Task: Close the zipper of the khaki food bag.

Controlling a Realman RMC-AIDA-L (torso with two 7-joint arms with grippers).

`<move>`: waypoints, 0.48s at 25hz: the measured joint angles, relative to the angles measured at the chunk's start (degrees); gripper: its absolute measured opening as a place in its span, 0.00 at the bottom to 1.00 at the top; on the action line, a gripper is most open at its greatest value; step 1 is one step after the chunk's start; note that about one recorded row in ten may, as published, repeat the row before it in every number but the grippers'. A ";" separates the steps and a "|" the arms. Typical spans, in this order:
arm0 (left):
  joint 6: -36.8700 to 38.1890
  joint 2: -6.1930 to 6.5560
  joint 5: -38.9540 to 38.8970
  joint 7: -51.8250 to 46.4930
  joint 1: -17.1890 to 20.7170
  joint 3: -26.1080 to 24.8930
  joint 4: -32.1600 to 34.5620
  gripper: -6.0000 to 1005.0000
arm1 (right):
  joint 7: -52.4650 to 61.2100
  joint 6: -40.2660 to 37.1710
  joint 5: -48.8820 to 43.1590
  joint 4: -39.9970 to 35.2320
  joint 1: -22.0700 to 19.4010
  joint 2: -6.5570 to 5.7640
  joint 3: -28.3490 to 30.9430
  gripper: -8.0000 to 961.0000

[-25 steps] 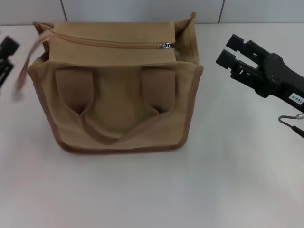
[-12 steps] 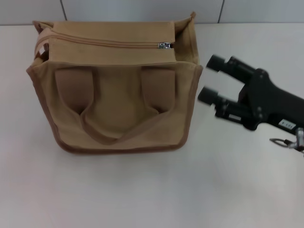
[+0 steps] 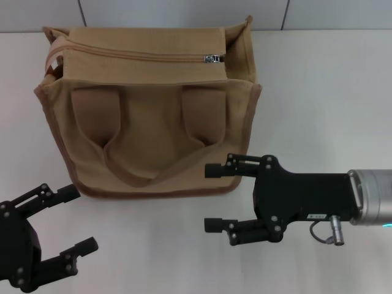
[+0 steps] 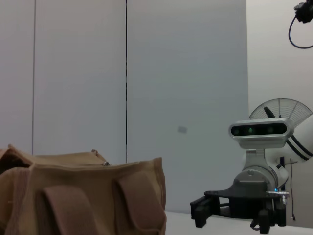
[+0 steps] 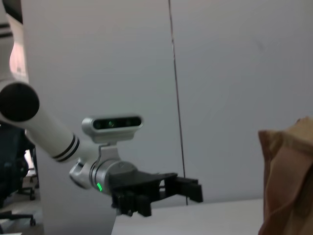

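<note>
The khaki food bag stands upright on the white table, left of centre in the head view. Its zipper runs along the top between the flaps, and the silver pull tab sits near the track's right end. One looped handle hangs down the front face. My left gripper is open and empty, low at the front left, clear of the bag. My right gripper is open and empty, just in front of the bag's front right corner. The bag also shows in the left wrist view and the right wrist view.
The white table stretches to the right of the bag and in front of it. A grey panelled wall stands close behind the bag. Each wrist view shows the other arm's gripper farther off: the right one and the left one.
The right gripper has swung from beside the bag's upper right down to its front right corner. The left gripper left the bag's left side and now shows at the front left.
</note>
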 joint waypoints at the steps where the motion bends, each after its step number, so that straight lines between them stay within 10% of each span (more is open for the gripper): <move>1: 0.00 0.00 0.00 0.00 0.00 0.00 0.00 0.78 | 0.00 0.00 0.00 0.00 0.00 0.00 0.00 0.83; 12: -3.82 -0.82 0.76 -0.56 -1.93 2.08 -0.70 0.78 | -6.15 0.74 0.54 4.02 0.15 0.27 -2.27 0.83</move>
